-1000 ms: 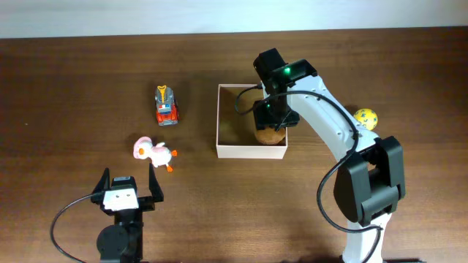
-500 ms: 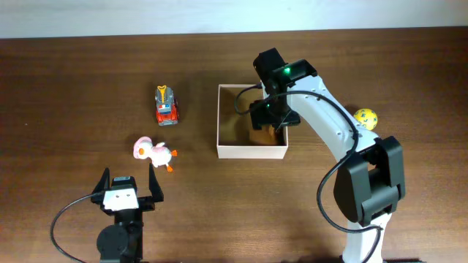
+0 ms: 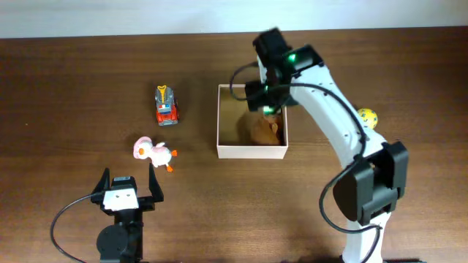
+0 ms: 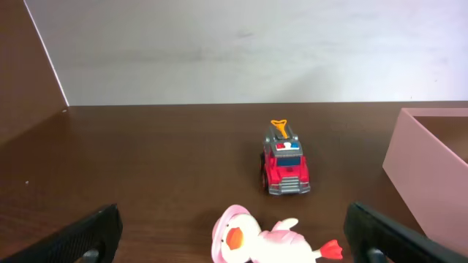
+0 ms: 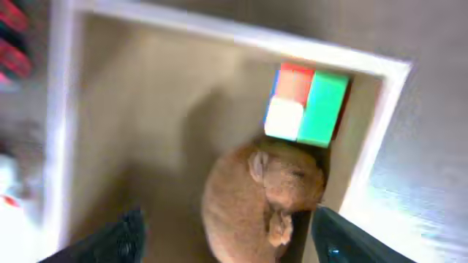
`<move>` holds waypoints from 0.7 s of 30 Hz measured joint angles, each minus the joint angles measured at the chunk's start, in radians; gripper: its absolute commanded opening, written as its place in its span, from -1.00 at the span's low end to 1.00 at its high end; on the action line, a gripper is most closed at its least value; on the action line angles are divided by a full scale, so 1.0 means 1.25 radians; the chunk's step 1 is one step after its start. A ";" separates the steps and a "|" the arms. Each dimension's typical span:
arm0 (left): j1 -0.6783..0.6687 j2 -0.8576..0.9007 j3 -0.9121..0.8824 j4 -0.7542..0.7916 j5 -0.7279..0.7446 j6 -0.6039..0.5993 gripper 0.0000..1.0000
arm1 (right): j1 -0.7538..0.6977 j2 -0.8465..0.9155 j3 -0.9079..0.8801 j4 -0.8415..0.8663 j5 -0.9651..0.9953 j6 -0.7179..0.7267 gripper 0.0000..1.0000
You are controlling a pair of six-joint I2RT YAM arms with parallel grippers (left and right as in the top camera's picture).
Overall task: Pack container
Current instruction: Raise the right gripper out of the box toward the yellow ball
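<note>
The container (image 3: 219, 117) is a square white-walled box with a tan inside at the table's middle. A brown plush animal (image 3: 263, 131) lies in its right half. The right wrist view shows the plush (image 5: 256, 197) and a coloured cube (image 5: 303, 106) in the container's corner. My right gripper (image 3: 267, 102) is open and empty above the container's far right part. My left gripper (image 3: 126, 191) is open and empty near the front edge, in front of a pink duck toy (image 3: 153, 152), which also shows in the left wrist view (image 4: 263, 239).
A red toy truck (image 3: 167, 106) lies left of the container and shows in the left wrist view (image 4: 285, 162). A yellow ball (image 3: 367, 117) lies right of the right arm. The container's wall (image 4: 431, 153) is at the right of the left wrist view.
My right gripper has let go of the brown plush and risen toward the container's far side. The plush now lies in the container. The left arm has not moved.
</note>
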 measured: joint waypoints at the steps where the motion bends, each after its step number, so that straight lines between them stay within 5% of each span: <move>1: 0.000 0.000 0.000 0.000 0.000 0.000 0.99 | -0.004 0.000 0.029 -0.011 -0.001 0.003 0.54; 4: 0.000 0.000 0.000 0.000 0.000 0.000 0.98 | -0.036 0.000 0.115 -0.055 0.000 0.012 0.70; 6: 0.000 0.000 0.000 0.000 0.000 0.000 0.99 | -0.074 0.000 0.171 -0.090 0.000 0.019 1.00; 21: 0.000 0.000 0.000 0.000 0.000 0.000 0.99 | -0.315 0.000 0.289 -0.265 0.015 0.000 0.98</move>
